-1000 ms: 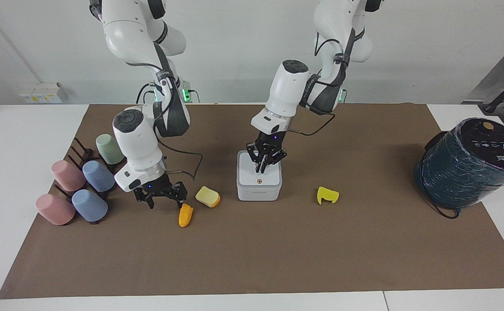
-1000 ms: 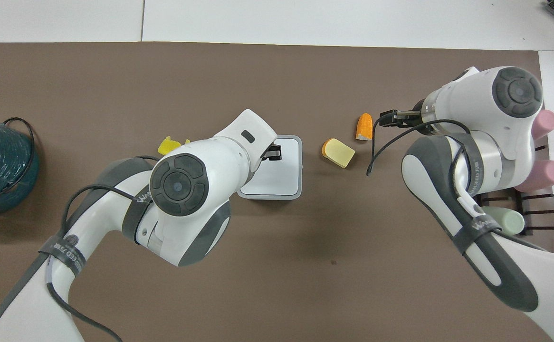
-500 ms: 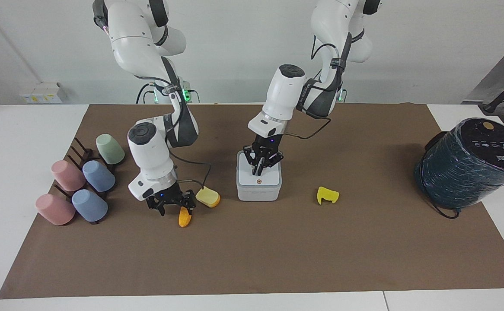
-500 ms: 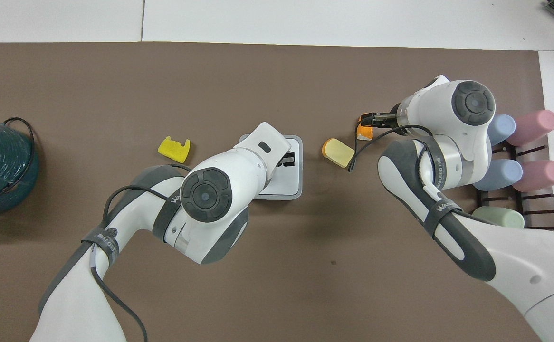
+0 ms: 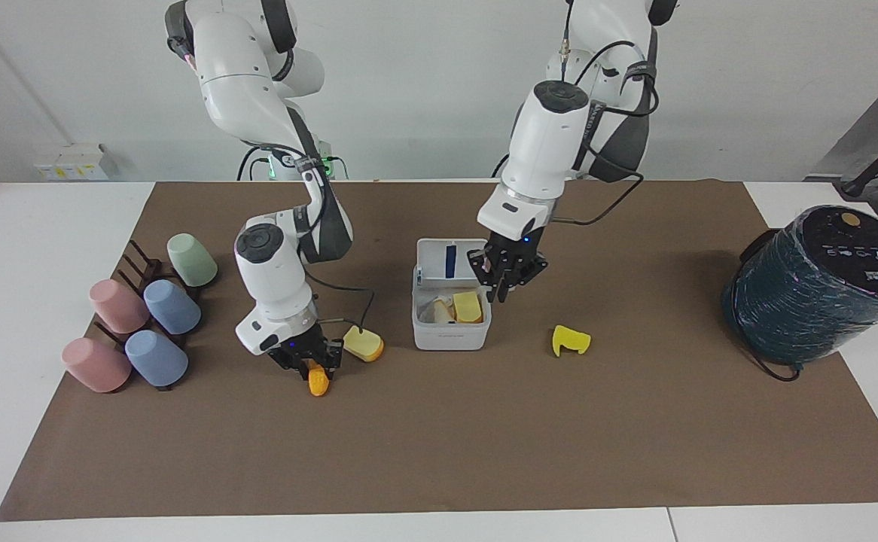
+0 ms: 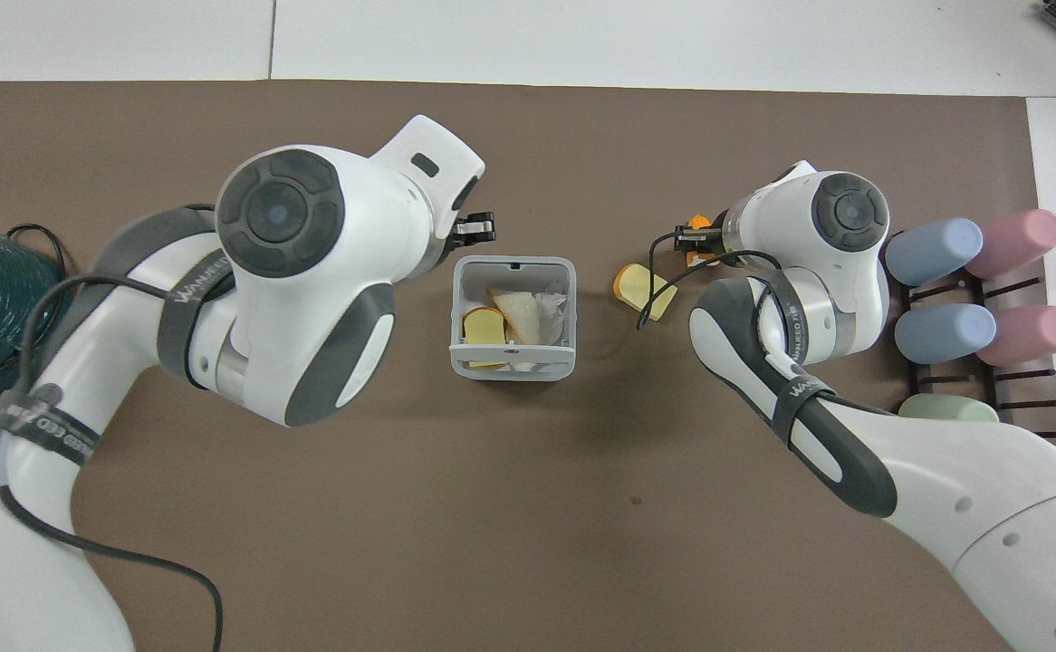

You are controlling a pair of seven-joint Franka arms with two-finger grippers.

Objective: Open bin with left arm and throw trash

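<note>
On the brown mat (image 5: 439,436) in the facing view, the white bin (image 5: 451,329) stands mid-table with its lid (image 5: 446,261) swung up on the edge nearer the robots, a blue strip showing on the lid's inner face. Inside lie a bread slice piece (image 5: 467,306) and some pale scraps. The left gripper (image 5: 504,284) hangs just beside the bin, toward the left arm's end of the table, high up by the edge opposite the lid; its fingertips look nearly together and grasp nothing. The right gripper (image 5: 309,364) is down on the mat with its fingers closing around the orange corn stub (image 5: 318,383); whether the grip is firm I cannot tell. The pale yellow bread slice with orange crust (image 5: 363,343) lies just beside it, between the stub and the bin. The bright yellow notched chunk (image 5: 570,340) sits on the mat toward the left arm's end, near the dark teal wrapped cylinder (image 5: 815,286). Pastel cups (image 5: 141,320) lie on a dark rack at the right arm's end.

In the overhead view, the bin (image 6: 569,312) is open, with bread and crumpled white scraps inside. The left gripper (image 6: 478,228) shows past the bin's farther corner. The right gripper (image 6: 686,240) is at the corn stub (image 6: 698,222), with the bread slice (image 6: 641,288) beside it.
</note>
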